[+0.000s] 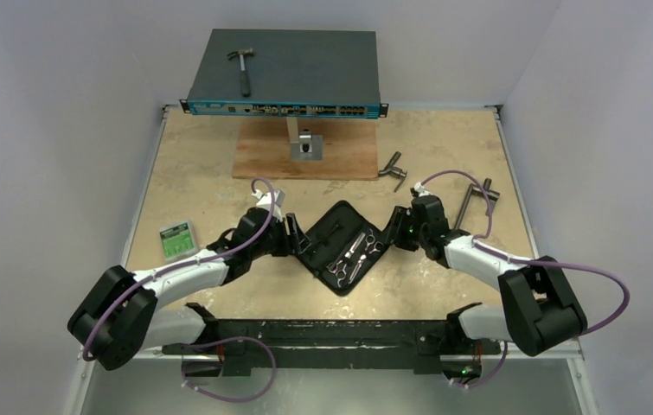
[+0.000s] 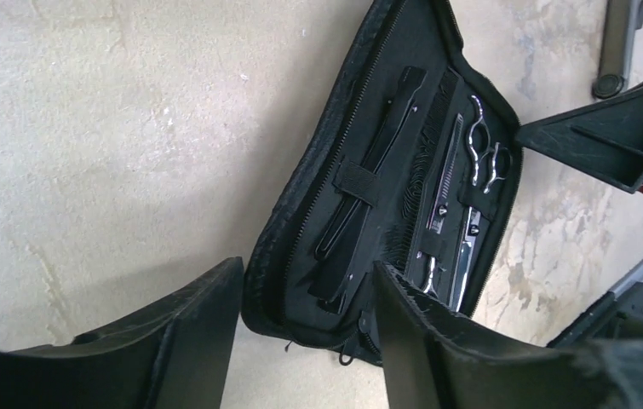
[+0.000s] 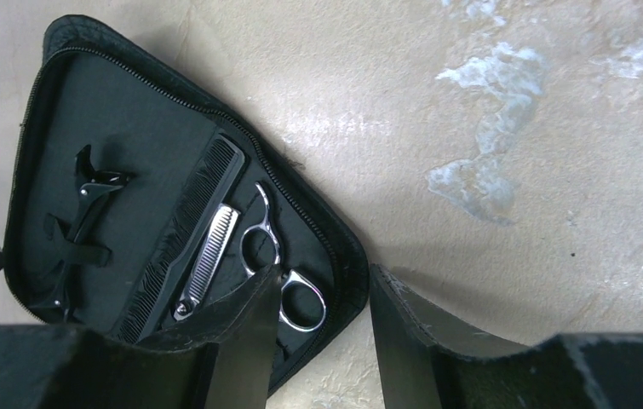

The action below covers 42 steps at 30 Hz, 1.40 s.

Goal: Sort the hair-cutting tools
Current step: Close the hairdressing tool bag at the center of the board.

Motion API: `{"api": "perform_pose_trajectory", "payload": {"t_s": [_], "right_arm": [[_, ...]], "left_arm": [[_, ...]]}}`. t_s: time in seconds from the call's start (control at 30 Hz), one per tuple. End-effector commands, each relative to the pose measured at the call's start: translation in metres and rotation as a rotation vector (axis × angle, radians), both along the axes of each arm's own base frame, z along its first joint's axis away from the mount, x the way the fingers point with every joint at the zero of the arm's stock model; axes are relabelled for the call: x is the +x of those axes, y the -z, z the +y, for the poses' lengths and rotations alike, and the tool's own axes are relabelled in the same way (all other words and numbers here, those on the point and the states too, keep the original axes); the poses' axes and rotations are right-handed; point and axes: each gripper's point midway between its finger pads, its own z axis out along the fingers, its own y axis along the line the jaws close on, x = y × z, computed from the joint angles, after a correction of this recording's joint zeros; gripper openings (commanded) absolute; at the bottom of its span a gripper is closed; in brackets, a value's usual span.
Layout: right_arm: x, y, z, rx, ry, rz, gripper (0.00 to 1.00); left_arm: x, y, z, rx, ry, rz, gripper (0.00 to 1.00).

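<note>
Where the worktop [image 1: 201, 190] carries the soft, open black case [image 1: 327, 226] at its middle, the left hand [image 2: 309, 273] and right hand [image 3: 322, 285] straddle its left and right edges, fingers apart. Inside lie the stiff, thin comb [image 3: 186, 243], slick steel scissors [image 2: 462, 170], likely best taken at the loops, and the light, strapped clip [image 3: 79, 226]; bare worktop spreads left and right.
</note>
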Motion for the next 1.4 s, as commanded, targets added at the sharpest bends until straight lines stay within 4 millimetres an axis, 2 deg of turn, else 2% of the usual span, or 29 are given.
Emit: {"api": "perform_pose_trajectory", "payload": {"t_s": [0.0,0.17,0.33,0.5,0.63,0.9,1.23,1.37], "right_arm": [[0.002,-0.003,0.008,0.038,-0.019,-0.021,0.42],[0.003,-0.003,0.009,0.045,-0.021,-0.018,0.42],[0.003,-0.003,0.009,0.047,-0.017,-0.017,0.42],[0.003,-0.003,0.008,0.043,-0.011,-0.018,0.42],[0.003,-0.005,0.007,0.043,-0.008,-0.023,0.42],[0.003,-0.012,0.001,0.031,0.017,-0.046,0.43],[0.004,-0.022,-0.002,0.028,0.037,-0.069,0.43],[0.006,-0.034,-0.007,0.026,0.066,-0.101,0.43]], "left_arm": [[0.000,-0.024,-0.025,-0.147,0.088,-0.054,0.54],[-0.004,-0.040,-0.030,-0.179,0.141,-0.107,0.44],[-0.013,-0.061,-0.043,-0.197,0.229,-0.166,0.43],[-0.029,-0.069,-0.065,-0.101,0.328,-0.216,0.45],[-0.040,-0.067,-0.082,-0.035,0.383,-0.218,0.45],[-0.052,-0.056,-0.099,0.004,0.447,-0.202,0.45],[-0.058,-0.044,-0.109,0.052,0.476,-0.184,0.45],[-0.060,-0.037,-0.112,0.072,0.486,-0.170,0.45]]}}
